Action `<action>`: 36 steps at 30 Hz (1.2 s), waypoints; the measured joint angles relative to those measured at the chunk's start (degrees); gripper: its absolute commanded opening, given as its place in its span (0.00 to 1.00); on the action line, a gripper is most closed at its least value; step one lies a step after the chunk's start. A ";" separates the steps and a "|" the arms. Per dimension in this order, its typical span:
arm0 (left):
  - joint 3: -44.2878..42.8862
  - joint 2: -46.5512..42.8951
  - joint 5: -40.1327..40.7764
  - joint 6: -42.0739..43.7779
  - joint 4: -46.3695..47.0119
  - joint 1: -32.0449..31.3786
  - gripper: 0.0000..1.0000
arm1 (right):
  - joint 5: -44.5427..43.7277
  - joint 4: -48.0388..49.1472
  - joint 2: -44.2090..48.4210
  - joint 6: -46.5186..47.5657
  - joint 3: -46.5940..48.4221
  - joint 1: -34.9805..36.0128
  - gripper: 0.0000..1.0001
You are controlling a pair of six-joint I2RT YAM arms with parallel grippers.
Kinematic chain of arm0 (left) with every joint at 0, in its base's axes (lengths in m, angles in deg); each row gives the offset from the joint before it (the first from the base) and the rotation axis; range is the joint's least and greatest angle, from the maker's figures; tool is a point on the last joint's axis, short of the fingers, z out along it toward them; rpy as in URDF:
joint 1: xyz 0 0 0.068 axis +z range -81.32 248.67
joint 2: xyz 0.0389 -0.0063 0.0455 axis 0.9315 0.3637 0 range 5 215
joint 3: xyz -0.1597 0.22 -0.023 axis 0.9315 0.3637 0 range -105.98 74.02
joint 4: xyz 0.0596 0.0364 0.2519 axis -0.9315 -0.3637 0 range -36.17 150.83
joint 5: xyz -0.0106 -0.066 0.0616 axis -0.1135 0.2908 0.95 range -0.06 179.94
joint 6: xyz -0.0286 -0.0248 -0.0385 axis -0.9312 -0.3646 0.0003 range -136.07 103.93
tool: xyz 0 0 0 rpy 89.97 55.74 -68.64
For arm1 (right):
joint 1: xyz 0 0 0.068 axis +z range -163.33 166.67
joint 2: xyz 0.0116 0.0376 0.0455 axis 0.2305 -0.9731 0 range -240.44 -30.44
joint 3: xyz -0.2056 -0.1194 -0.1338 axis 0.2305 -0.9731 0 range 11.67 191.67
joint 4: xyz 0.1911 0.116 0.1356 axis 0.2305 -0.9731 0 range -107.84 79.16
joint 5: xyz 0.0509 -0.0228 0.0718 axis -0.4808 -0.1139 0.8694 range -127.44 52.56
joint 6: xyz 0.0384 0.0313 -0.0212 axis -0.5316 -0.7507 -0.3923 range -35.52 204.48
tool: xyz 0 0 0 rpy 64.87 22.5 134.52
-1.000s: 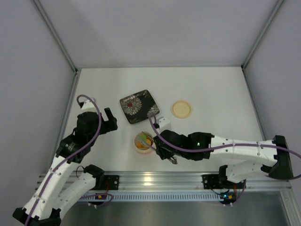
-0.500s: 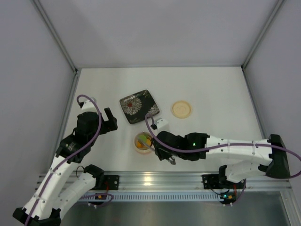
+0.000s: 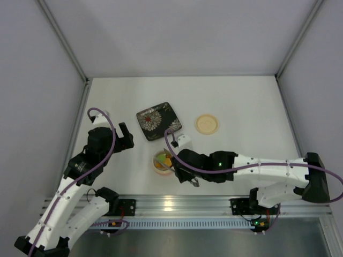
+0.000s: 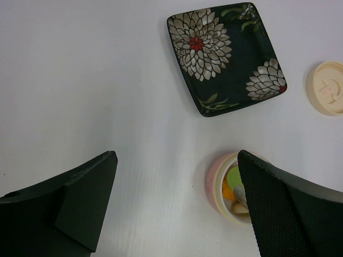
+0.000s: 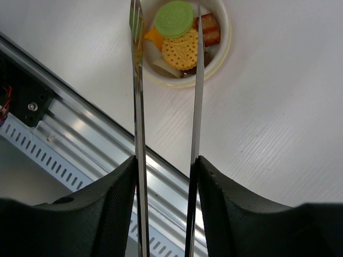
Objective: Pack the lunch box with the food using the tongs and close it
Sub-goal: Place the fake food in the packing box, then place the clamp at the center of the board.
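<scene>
The lunch box (image 3: 162, 163) stands near the front edge, its pink rim (image 4: 212, 184) showing in the left wrist view. The food lies inside it: a green disc (image 5: 174, 19), an orange cracker (image 5: 180, 52), a red-brown piece (image 5: 209, 28) and pale pieces. My right gripper (image 5: 166, 163) is shut on the tongs (image 5: 139, 107). Their two thin arms stand apart, with the tips over the lunch box (image 5: 227, 37). In the top view that right gripper (image 3: 185, 173) is just right of the box. My left gripper (image 3: 127, 138) hangs open and holds nothing, to the left of the box. The cream lid (image 3: 206, 123) lies apart on the table.
A black square floral plate (image 3: 157, 121) sits behind the box and shows no food on it (image 4: 225, 58). The lid (image 4: 328, 88) lies right of the plate. The aluminium rail (image 5: 80, 134) runs along the table's near edge, close under the tongs.
The right arm has edged left toward the lunch box. The tongs' arms have spread wider apart over the food. The left arm has not moved.
</scene>
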 measured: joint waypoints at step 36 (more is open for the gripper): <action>0.00 0.00 -0.04 0.00 0.00 -0.09 0.99 | 2.69 11.74 -1.86 5.07 -6.78 -67.54 0.59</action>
